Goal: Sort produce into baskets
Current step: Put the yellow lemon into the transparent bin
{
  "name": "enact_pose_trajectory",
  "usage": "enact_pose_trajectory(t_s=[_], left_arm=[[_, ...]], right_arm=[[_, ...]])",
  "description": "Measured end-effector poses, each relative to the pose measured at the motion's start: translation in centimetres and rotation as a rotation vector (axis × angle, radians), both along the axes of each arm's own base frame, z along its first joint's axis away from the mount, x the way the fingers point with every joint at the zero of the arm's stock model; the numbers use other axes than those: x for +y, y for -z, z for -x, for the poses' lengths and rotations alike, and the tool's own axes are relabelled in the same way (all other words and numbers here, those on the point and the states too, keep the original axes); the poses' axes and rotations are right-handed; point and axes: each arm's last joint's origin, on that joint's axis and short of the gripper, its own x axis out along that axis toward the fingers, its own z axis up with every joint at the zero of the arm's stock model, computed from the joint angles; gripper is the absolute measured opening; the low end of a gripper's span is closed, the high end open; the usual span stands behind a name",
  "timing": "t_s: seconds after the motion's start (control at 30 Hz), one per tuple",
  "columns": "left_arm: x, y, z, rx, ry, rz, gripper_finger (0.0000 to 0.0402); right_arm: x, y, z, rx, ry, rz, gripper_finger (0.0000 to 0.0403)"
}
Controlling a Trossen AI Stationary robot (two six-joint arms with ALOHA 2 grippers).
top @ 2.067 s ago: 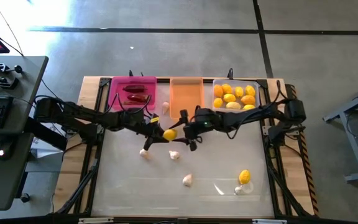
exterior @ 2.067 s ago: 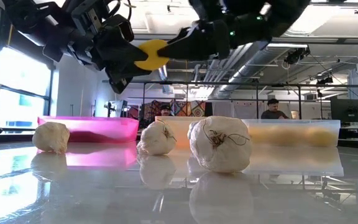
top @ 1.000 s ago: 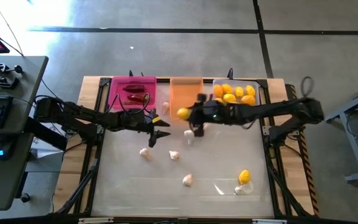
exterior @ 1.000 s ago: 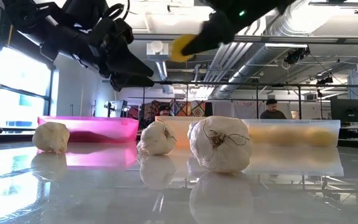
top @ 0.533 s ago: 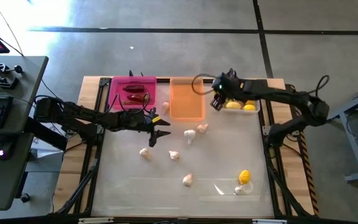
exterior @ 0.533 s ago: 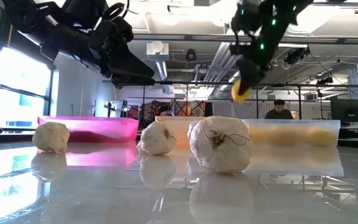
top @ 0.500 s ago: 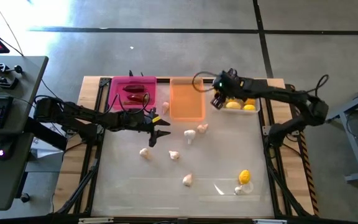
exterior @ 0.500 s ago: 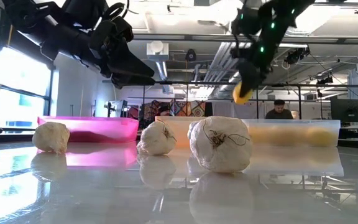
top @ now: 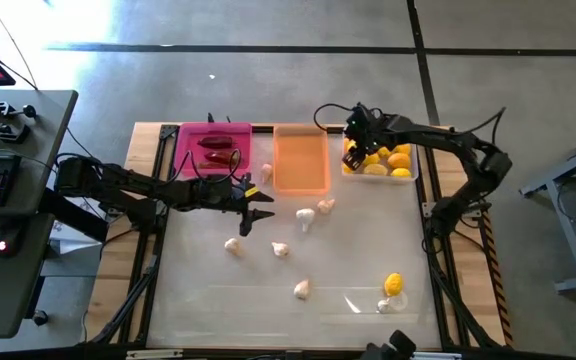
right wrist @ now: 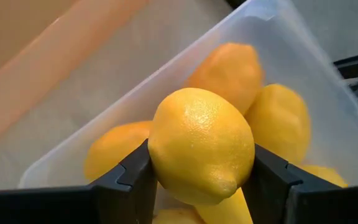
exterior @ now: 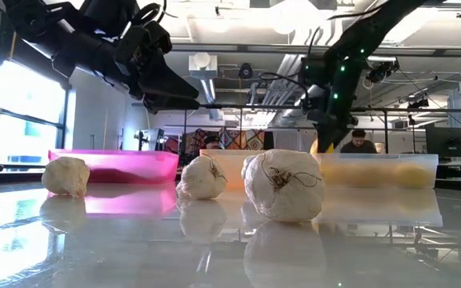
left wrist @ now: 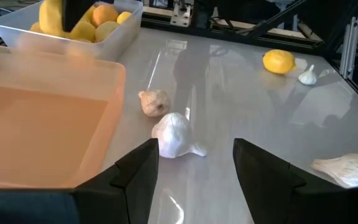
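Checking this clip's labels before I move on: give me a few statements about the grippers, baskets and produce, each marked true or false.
1. The right gripper holds a lemon over the clear basket. True.
2. The orange basket holds garlic. False: it is empty.
3. The left gripper is open and holds nothing. True.
4. Every lemon is already in a basket. False: one loose lemon lies on the table.
5. The chili peppers lie in the pink basket. True.

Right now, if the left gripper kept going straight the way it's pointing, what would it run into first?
Probably the white garlic bulb lying just ahead of the open left gripper, with a second garlic bulb beyond it. Depth is hard to judge.
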Motion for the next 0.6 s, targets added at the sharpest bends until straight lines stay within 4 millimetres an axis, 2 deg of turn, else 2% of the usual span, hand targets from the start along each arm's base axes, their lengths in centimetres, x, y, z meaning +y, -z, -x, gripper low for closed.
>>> enact_pose_trajectory(t_s=[0.2,0.3,0.6], left_arm=[[0.0,0.0,0.0,0.0,0.0,0.0,0.0192],[0.0,0.0,0.0,0.0,0.0,0.0,0.0192],[0.0,0.0,0.0,0.0,0.0,0.002,0.0192]], right_arm=[[-0.2,1.2,-0.3,0.024,-0.001,-0.044,0.0172],[-0.1,1.5,-0.5,0.032,-0.004,-0.05,0.0185],[1.4,1.2,-1.7,0.156,-0.072,0.065,0.0293]])
